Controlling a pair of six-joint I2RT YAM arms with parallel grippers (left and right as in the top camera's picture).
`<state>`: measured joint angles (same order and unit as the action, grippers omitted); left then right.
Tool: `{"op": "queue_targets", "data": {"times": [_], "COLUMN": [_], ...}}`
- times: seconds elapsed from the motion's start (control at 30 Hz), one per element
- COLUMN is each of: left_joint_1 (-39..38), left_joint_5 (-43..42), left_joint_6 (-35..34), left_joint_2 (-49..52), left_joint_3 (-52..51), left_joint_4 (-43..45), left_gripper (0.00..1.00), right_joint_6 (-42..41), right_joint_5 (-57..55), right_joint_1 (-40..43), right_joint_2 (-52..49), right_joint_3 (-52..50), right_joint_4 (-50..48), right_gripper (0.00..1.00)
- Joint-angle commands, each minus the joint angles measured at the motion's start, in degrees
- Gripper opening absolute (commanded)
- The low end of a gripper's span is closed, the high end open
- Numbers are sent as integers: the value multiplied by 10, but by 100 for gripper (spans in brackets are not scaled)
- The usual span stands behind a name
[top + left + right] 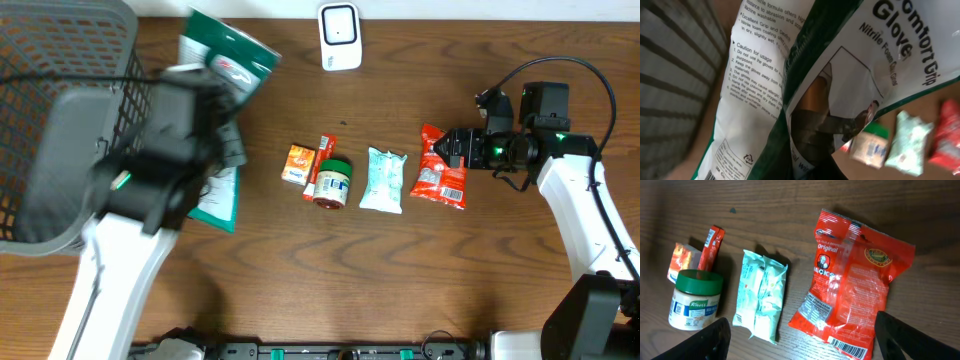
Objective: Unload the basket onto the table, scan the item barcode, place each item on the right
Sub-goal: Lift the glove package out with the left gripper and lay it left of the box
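Note:
A green-and-white glove package [232, 52] hangs above the table's left side, with my left gripper [222, 122] shut on it. In the left wrist view the package [765, 85] fills the frame with its printed back toward the camera. A strip of its barcode [710, 176] shows at the bottom edge, and the fingers are hidden behind the plastic. A white scanner [340, 37] stands at the back centre. My right gripper [452, 148] [802, 335] hovers open over a red snack bag [441, 168] [855, 285], touching nothing.
A plastic basket [50, 110] [670, 75] fills the far left. In a row mid-table lie an orange box [297, 163], a red stick pack [322, 158], a green-lidded jar [332, 183] [694, 300] and a mint packet [383, 180] [762, 295].

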<state>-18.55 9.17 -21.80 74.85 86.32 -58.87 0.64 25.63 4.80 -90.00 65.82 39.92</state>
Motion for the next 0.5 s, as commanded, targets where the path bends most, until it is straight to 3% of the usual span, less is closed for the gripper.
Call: {"op": "queue_targets", "data": {"times": [0.0,0.47], "left_joint_1": [-13,-11], "left_joint_5": [3,5], "left_joint_6": [-43,-54], "left_joint_2": [92,379], "left_joint_3": [-10,-10], "left_joint_4": [-4,65], "left_gripper": [7,7], "right_joint_6": [0,1], "right_joint_5": [-1,-1], "right_joint_1": [-4,-4], "right_joint_2": [-5,-5], "right_joint_3": [-6,-28], "right_joint_4": [2,0], "right_gripper": [88,88]}}
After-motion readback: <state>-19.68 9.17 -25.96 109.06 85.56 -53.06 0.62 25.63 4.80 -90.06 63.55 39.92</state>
